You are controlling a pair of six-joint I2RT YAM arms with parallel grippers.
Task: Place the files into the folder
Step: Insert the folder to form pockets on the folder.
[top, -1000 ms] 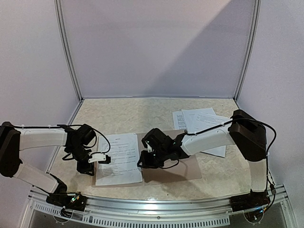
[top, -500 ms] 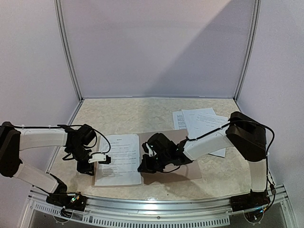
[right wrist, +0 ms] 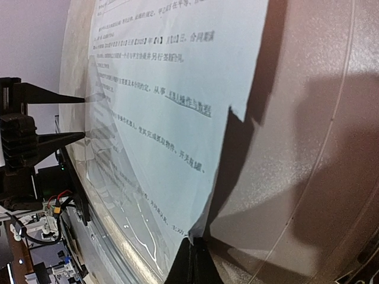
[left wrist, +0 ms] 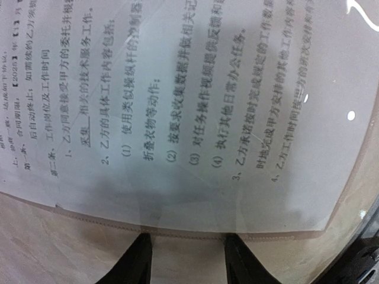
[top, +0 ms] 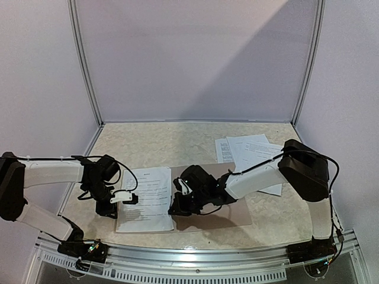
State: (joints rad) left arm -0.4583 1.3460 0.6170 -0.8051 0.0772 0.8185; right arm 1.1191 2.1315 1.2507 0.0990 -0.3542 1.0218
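Note:
A white printed sheet [top: 147,198] in a glossy clear sleeve lies over the left half of the taupe folder [top: 228,208]. My right gripper [top: 175,207] is shut on the sheet's near right corner [right wrist: 204,222] and holds that edge a little above the folder's inside [right wrist: 308,148]. In the right wrist view its black fingers [right wrist: 192,257] are pressed together on the paper. My left gripper [top: 131,198] is open at the sleeve's left edge [left wrist: 195,228]. Its fingertips [left wrist: 142,245] rest just outside that edge with nothing between them. More files [top: 249,151] lie at the back right.
The marbled table [top: 154,142] is walled in by grey panels, with a metal rail [top: 195,257] along its near edge. The loose stack of files partly overlaps the folder's far right corner. My left gripper [right wrist: 74,118] shows beyond the sheet in the right wrist view.
My right gripper has shut on the sheet's corner and moved slightly left and nearer. The sheet has slid a little left. The left arm has stayed in place.

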